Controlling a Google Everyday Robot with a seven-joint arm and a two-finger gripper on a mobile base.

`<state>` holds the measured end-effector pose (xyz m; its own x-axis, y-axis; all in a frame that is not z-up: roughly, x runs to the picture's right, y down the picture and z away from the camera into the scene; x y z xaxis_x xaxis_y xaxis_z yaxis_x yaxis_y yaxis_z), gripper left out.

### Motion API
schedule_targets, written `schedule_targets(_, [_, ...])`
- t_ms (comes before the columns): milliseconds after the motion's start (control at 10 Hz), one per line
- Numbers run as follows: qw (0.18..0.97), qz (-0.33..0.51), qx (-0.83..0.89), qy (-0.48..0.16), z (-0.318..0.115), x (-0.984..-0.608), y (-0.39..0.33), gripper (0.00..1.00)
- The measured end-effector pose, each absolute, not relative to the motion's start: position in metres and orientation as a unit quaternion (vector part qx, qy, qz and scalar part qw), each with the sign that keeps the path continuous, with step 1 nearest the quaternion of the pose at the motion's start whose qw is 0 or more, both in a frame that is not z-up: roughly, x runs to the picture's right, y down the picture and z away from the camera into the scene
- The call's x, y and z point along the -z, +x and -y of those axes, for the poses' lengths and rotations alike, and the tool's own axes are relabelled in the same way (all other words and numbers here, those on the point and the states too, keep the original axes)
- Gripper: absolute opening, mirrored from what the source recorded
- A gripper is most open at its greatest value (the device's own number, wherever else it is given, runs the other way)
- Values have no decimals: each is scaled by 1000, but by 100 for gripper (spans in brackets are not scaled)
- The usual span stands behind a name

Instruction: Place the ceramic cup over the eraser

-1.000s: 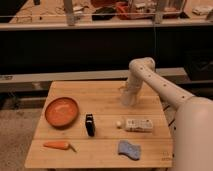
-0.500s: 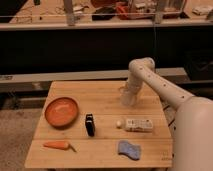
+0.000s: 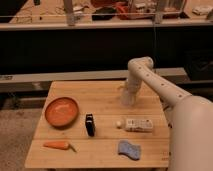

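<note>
Camera view: arm (image 3: 156, 83) bent downward, hand (image 3: 129, 96) at ceramic cup (image 3: 126, 101) (far side).

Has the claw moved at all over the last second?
No. The claw stays at the far side of the table, the same gap behind the white bottle as before.

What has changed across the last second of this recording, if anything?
The arm's upper part has shifted slightly left. The gripper stays low at the ceramic cup, at the back right of the table. Whether it grips the cup cannot be told. The eraser, orange bowl, carrot, white bottle and blue pad all lie where they were.
</note>
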<state>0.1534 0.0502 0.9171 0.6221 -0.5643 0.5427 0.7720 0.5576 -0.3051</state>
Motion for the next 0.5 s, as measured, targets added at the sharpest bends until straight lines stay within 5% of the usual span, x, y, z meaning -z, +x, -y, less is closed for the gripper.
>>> schedule_targets(500, [860, 193, 390, -267, -44, -916, 157, 77])
